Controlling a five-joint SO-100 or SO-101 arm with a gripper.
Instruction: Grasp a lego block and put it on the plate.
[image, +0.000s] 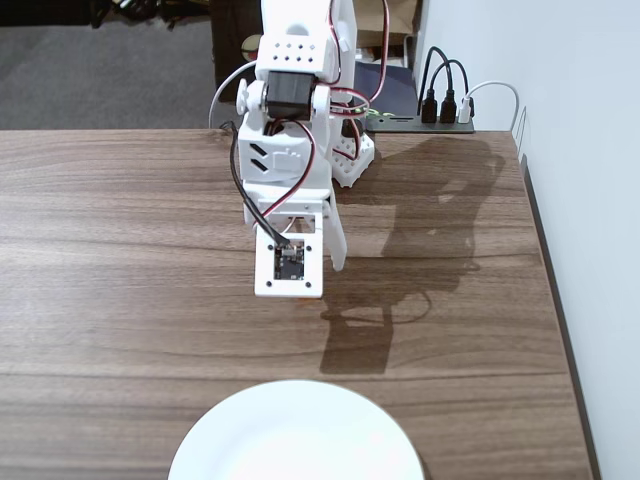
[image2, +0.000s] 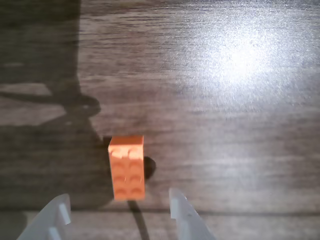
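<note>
We see our gripper (image2: 117, 212) with jaws spread apart, the lego block (image2: 127, 167) lying just ahead between them (untouched); the plate (image: 296, 440) sits apart.

Lego block (image2: 127, 167) was bright orange, studs the same orange, slightly paler where light hit the top. Gripper (image2: 119, 212) fingers (image2: 185, 216) were pale translucent white-grey. Table (image: 120, 250) was dark brown wood-grain with lengthwise streaks, washed to a whitish glare patch in the wrist view, dark grey shadows across it. Plate (image: 297, 435) was plain glossy white, no pattern. Arm (image: 290, 120) was white plastic with a black motor block and red and black wires. Power strip (image: 425, 122) was black with black plugs and one white plug. Wall (image: 570, 60) was white.
</note>
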